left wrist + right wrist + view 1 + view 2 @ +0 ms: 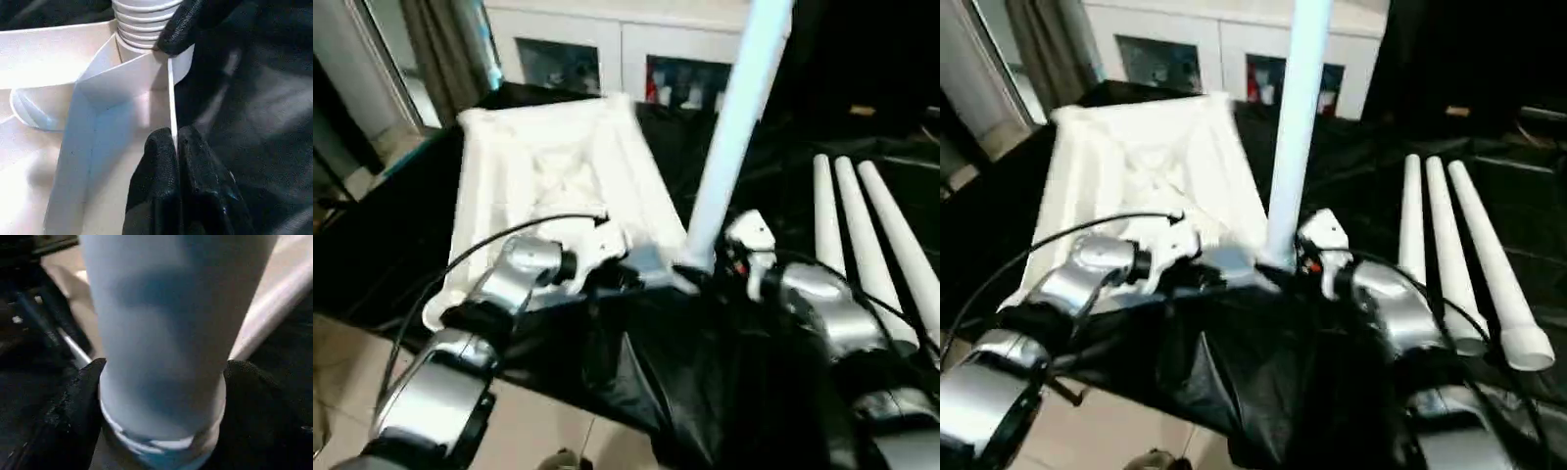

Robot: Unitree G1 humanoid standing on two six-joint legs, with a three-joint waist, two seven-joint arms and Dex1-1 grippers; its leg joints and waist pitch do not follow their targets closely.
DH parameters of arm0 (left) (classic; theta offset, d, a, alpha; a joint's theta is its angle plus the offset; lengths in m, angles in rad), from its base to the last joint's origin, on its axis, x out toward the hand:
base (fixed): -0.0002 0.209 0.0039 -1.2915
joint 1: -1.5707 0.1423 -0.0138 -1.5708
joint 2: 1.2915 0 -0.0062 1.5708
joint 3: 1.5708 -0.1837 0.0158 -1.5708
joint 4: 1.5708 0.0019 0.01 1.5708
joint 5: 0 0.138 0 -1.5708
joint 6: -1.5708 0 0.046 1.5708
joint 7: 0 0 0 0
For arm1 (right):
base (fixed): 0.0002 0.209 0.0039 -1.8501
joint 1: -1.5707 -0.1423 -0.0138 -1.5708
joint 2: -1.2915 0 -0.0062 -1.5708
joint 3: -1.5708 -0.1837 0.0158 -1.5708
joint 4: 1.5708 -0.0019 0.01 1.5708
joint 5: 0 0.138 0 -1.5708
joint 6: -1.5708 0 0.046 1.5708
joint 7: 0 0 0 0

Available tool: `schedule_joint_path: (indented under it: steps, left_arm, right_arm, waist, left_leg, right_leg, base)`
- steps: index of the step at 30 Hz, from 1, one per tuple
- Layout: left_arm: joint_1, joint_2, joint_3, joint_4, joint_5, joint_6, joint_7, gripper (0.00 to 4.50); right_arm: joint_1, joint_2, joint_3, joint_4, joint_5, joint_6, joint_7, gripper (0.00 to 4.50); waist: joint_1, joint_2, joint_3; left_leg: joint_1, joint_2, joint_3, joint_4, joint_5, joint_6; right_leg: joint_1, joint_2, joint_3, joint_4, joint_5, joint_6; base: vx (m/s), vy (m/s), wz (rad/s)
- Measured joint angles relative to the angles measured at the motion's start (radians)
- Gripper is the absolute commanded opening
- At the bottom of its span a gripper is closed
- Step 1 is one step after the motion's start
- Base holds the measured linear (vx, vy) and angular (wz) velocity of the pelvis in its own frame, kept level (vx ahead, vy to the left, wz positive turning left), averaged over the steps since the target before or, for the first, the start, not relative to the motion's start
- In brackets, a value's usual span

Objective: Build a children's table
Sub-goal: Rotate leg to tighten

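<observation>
Tabletop (548,157) white ribbed plastic; smooth tapered leg (736,117) upright in corner.

Silver forearms (514,279), black joint bands and textured black fingers (166,186); a black cable (489,245) loops behind the left gripper.

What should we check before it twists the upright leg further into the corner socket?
1. Right gripper shut on upright leg: ok.
2. Left gripper pinching tabletop rim: ok.
3. Threaded leg end at corner socket: ok; seating depth: cannot tell.
4. Leg vertical: not ok, it leans.
5. Three spare legs lying apart from the arms: ok.
</observation>
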Motion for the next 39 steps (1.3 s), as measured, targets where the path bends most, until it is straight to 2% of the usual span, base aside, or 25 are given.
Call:
schedule_joint_path:
  steps: [5, 6, 8, 11, 14, 16, 20, 23, 27, 31, 34, 37, 38, 39]
  left_arm:
    - [0.008, 0.01, -0.007, -0.007, -0.008, -0.007, -0.034, 0.0]
    - [0.013, 0.014, -0.006, -0.014, -0.009, -0.007, -0.037, 0.0]
    - [0.016, 0.016, -0.006, -0.021, -0.009, -0.006, -0.039, 0.0]
    - [0.017, 0.017, -0.006, -0.025, -0.009, -0.005, -0.045, 0.0]
    - [0.017, 0.017, -0.006, -0.025, -0.009, -0.004, -0.048, 0.0]
    - [0.017, 0.018, -0.006, -0.025, -0.009, -0.003, -0.049, 0.0]
    - [0.02, 0.02, -0.002, -0.025, -0.009, 0.004, -0.044, 0.0]
    - [0.02, 0.011, 0.004, -0.02, -0.006, 0.014, 0.004, 0.0]
    - [-0.044, -0.063, 0.014, 0.075, 0.031, 0.07, 0.203, 0.0]
    - [-0.078, -0.121, 0.016, 0.118, 0.042, 0.117, 0.324, 0.0]
    - [-0.129, -0.19, 0.036, 0.189, 0.044, 0.172, 0.481, 0.0]
    - [-0.143, -0.223, 0.043, 0.209, 0.044, 0.185, 0.531, 0.0]
    - [-0.147, -0.225, 0.044, 0.215, 0.044, 0.185, 0.536, 0.0]
    - [-0.152, -0.226, 0.045, 0.222, 0.045, 0.184, 0.541, 0.0]
  right_arm:
    - [0.014, -0.034, 0.003, -0.048, 0.014, 0.022, 0.079, 3.89]
    - [0.017, -0.036, 0.003, -0.055, 0.018, 0.026, 0.085, 3.63]
    - [0.02, -0.038, 0.003, -0.06, 0.028, 0.036, 0.092, 3.63]
    - [0.025, -0.037, 0.005, -0.074, 0.037, 0.06, 0.1, 3.27]
    - [0.037, -0.032, 0.005, -0.095, 0.041, 0.067, 0.1, 3.19]
    - [0.038, -0.031, 0.005, -0.097, 0.042, 0.071, 0.099, 2.84]
    - [0.045, -0.011, 0.002, -0.095, 0.04, 0.065, 0.061, 2.74]
    - [0.042, 0.03, -0.007, -0.068, 0.027, 0.045, -0.034, 2.74]
    - [-0.017, 0.145, -0.079, 0.054, 0.01, 0.039, -0.329, 2.73]
    - [-0.062, 0.2, -0.115, 0.13, 0.001, 0.028, -0.503, 2.73]
    - [-0.159, 0.275, -0.146, 0.254, -0.013, 0.015, -0.702, 2.73]
    - [-0.191, 0.287, -0.151, 0.297, -0.031, 0.004, -0.78, 2.73]
    - [-0.197, 0.292, -0.153, 0.308, -0.035, -0.002, -0.789, 3.29]
    - [-0.203, 0.297, -0.158, 0.317, -0.041, -0.008, -0.794, 3.43]
  waist:
    - [0.0, 0.0, 0.0]
    - [0.0, 0.0, 0.0]
    - [0.0, 0.0, 0.0]
    - [0.0, 0.0, 0.0]
    - [0.0, 0.0, 0.0]
    - [0.0, 0.0, 0.0]
    - [-0.001, 0.0, 0.0]
    - [-0.012, -0.001, 0.0]
    - [-0.026, -0.002, 0.0]
    - [-0.028, -0.003, 0.0]
    - [-0.031, -0.001, 0.0]
    - [-0.031, 0.0, -0.001]
    - [-0.031, 0.0, -0.001]
    - [-0.03, 0.0, -0.001]
  left_leg:
    - [0.0, 0.0, 0.0, 0.0, 0.0, -0.001]
    - [0.0, 0.0, 0.0, 0.0, 0.0, -0.001]
    - [0.0, 0.0, 0.0, 0.0, 0.0, -0.001]
    - [0.0, 0.0, 0.0, 0.0, 0.0, -0.001]
    - [0.0, 0.0, 0.0, 0.0, 0.0, -0.001]
    - [0.0, 0.0, 0.0, 0.0, 0.0, -0.001]
    - [0.0, 0.0, 0.0, 0.0, 0.0, -0.001]
    - [0.001, 0.0, 0.0, 0.0, 0.001, -0.002]
    - [0.01, -0.001, 0.0, 0.0, 0.001, -0.002]
    - [0.014, -0.001, 0.0, -0.002, 0.001, -0.002]
    - [0.013, -0.002, 0.0, -0.002, 0.001, -0.002]
    - [0.013, -0.002, 0.0, -0.004, 0.001, -0.002]
    - [0.014, -0.002, 0.0, -0.004, 0.001, -0.002]
    - [0.013, -0.003, 0.0, -0.004, 0.001, -0.002]
  right_leg:
    - [0.0, 0.0, 0.001, 0.002, 0.0, 0.0]
    - [0.0, 0.0, 0.001, 0.003, 0.0, 0.0]
    - [0.0, 0.0, 0.001, 0.003, 0.0, 0.0]
    - [0.0, 0.0, 0.001, 0.002, 0.0, 0.0]
    - [0.0, 0.0, 0.001, 0.002, 0.0, 0.001]
    - [0.0, 0.0, 0.001, 0.002, 0.0, 0.001]
    - [0.0, 0.0, 0.001, 0.002, 0.0, 0.001]
    - [0.001, 0.0, 0.001, 0.003, 0.0, 0.0]
    - [0.008, 0.0, 0.002, 0.002, -0.004, 0.007]
    - [0.013, 0.0, 0.002, -0.003, -0.004, 0.008]
    - [0.012, 0.0, 0.003, -0.005, -0.004, 0.007]
    - [0.015, 0.0, 0.002, -0.012, -0.003, 0.007]
    - [0.015, 0.0, 0.003, -0.012, -0.002, 0.005]
    - [0.015, 0.0, 0.003, -0.012, 0.001, 0.003]
  base:
    - [0.0, 0.0, 0.0]
    - [0.0, 0.0, 0.0]
    - [0.0, 0.0, 0.0]
    - [0.0, 0.0, 0.0]
    - [0.0, 0.0, 0.0]
    - [0.0, 0.0, 0.0]
    - [0.0, 0.0, 0.0]
    - [0.0, 0.0, 0.0]
    - [0.0, 0.0, 0.0]
    - [0.0, 0.0, 0.0]
    - [0.0, 0.0, 0.0]
    - [0.0, 0.0, 0.0]
    - [0.0, 0.0, 0.0]
    - [0.0, 0.0, 0.0]
